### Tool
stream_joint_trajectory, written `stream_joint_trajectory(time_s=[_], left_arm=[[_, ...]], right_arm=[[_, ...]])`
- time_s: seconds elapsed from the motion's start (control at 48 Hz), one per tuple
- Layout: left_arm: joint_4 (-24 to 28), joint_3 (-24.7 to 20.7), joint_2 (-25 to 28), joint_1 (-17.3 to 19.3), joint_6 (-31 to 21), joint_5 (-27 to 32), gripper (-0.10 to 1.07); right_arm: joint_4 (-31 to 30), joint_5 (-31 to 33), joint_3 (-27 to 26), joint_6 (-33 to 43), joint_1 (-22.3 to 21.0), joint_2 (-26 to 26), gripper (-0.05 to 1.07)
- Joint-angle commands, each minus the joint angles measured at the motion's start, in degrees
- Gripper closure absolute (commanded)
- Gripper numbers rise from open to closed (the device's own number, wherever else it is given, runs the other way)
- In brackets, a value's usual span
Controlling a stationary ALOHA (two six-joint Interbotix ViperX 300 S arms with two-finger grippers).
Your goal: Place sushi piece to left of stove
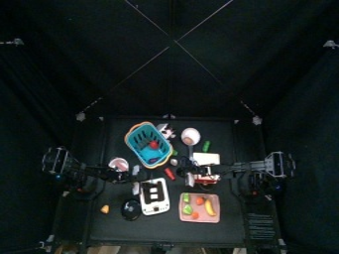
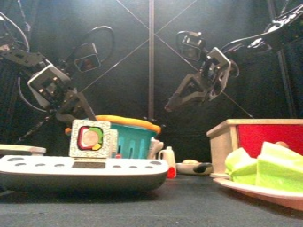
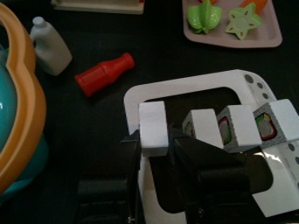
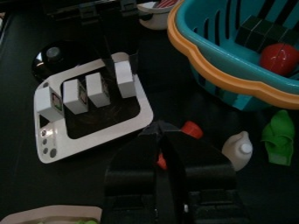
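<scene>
The white stove (image 3: 251, 83) with its black panel lies at the table's front (image 1: 155, 196). On the panel stands a row of white blocks (image 4: 96, 87). The end one is the sushi piece (image 3: 267, 127), with a red and green filling, and it stands upright on the stove (image 2: 89, 139). My left gripper (image 3: 176, 144) holds the white block at the row's other end. My right gripper (image 4: 163, 147) hangs shut and empty above the table, beside the stove (image 4: 87, 105).
A teal basket (image 3: 14, 114) with an orange rim stands behind the stove (image 2: 133, 133). A red bottle (image 3: 105, 72) and a white bottle (image 3: 49, 45) lie between them. A pink tray (image 1: 199, 206) of food pieces lies right of the stove.
</scene>
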Motion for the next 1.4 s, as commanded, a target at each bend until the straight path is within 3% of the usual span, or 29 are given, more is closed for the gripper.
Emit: stream_joint_trajectory(time_s=[0.0, 0.25, 0.438, 0.688, 1.062, 1.375], left_arm=[[0.09, -0.35, -1.23, 0.18, 0.09, -0.26, 0.43], [0.00, 2.46, -8.17, -0.09, 0.00, 3.87, 0.43], [-0.18, 6.42, -17.84, -0.70, -0.18, 12.57, 0.43], [-0.09, 12.83, -28.21, -1.23, -0.09, 16.79, 0.42], [-0.26, 17.58, -28.83, 0.00, -0.35, 19.25, 0.42], [-0.70, 17.31, -26.72, 0.79, -0.35, 18.54, 0.42]], right_arm=[[0.09, -0.53, -1.05, -0.09, -0.18, -0.88, 0.57], [-0.09, -0.53, -1.05, -0.26, -0.18, -0.88, 0.57], [-0.09, -0.53, -1.23, -0.18, -0.18, -0.18, 0.57], [-0.09, -0.53, -2.72, -0.18, -0.18, 1.76, 0.57], [-0.18, -0.26, -5.01, -0.35, -0.18, 3.87, 0.57], [-0.70, -0.18, -4.66, -0.26, -0.18, 3.87, 0.57]])
